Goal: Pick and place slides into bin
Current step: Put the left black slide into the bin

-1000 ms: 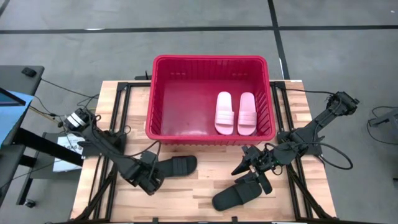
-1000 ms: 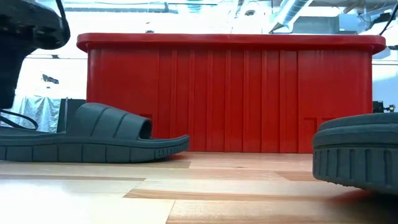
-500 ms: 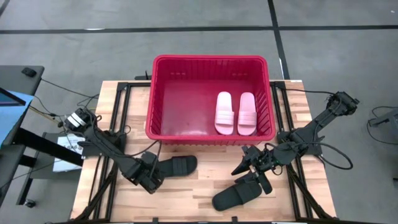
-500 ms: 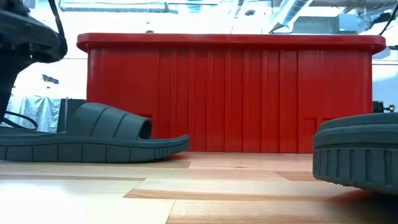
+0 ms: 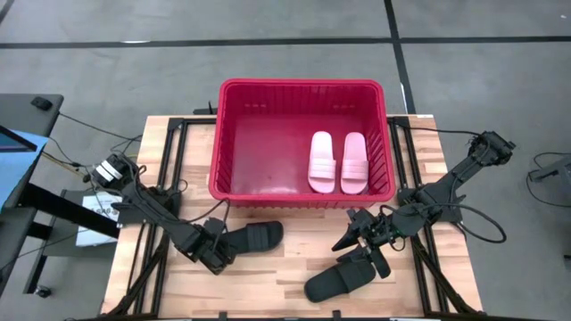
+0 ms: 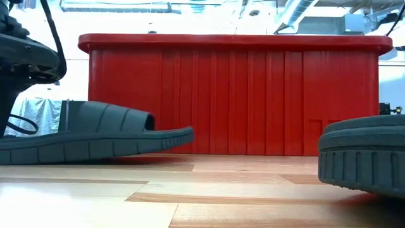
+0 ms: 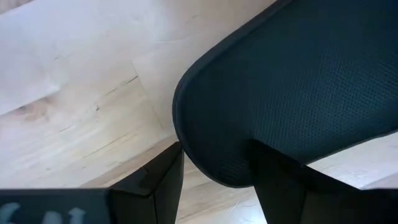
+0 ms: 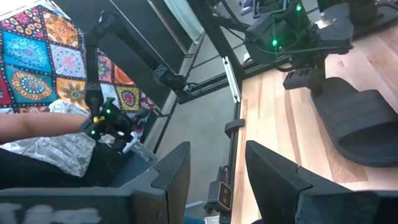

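The red bin (image 5: 302, 86) stands at the table's far middle with two pale pink slides (image 5: 339, 162) lying side by side on its floor. One black slide (image 5: 257, 238) lies in front of the bin, and my left gripper (image 5: 216, 252) is part open around its heel end. The other black slide (image 5: 343, 280) rests sole down near the front edge, and it also shows in the low view (image 6: 364, 155). My right gripper (image 5: 361, 242) hangs open and empty high above and behind that slide. My left gripper has the black slide's heel end (image 7: 211, 158) between its two fingers, coming down from above onto the slide. One finger (image 7: 277, 180) lies over the dotted footbed, the other (image 7: 158, 180) at the heel's edge. The slide is tilted, with its toe end (image 6: 186, 134) off the table.
The bin's near wall (image 6: 234, 95) rises right behind both black slides. Black frame rails (image 5: 174, 178) run along the table's left and right sides. Beyond the table's left edge, the right wrist view shows a patterned cloth (image 8: 37, 62) and a person's arm (image 8: 25, 127).
My left gripper has gone down to the black slide's heel. The slide lay flat on the table and now slants, with its toe end lifted clear of the wood. My right gripper has kept still.
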`<act>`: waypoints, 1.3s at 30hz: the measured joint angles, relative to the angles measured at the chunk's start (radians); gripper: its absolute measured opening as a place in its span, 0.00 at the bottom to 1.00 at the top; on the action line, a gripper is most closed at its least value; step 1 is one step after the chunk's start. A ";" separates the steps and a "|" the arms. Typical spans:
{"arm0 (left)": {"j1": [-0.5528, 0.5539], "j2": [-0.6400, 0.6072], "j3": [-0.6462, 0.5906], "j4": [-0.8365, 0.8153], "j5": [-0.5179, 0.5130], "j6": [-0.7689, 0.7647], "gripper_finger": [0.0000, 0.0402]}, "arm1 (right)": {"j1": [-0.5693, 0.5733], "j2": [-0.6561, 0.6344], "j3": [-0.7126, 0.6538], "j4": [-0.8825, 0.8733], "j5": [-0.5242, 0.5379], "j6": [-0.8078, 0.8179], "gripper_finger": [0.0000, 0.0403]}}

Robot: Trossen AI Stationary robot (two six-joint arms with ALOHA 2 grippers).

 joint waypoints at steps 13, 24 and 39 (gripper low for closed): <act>0.001 -0.003 -0.047 0.086 0.008 0.027 0.05 | 0.000 0.000 0.000 0.000 0.000 0.000 0.36; -0.044 0.013 0.055 -0.065 -0.014 0.072 0.01 | 0.000 0.000 0.000 0.000 0.000 0.000 0.36; -0.193 0.009 0.394 -0.534 -0.047 0.059 0.00 | 0.000 0.000 0.000 0.000 0.000 0.000 0.36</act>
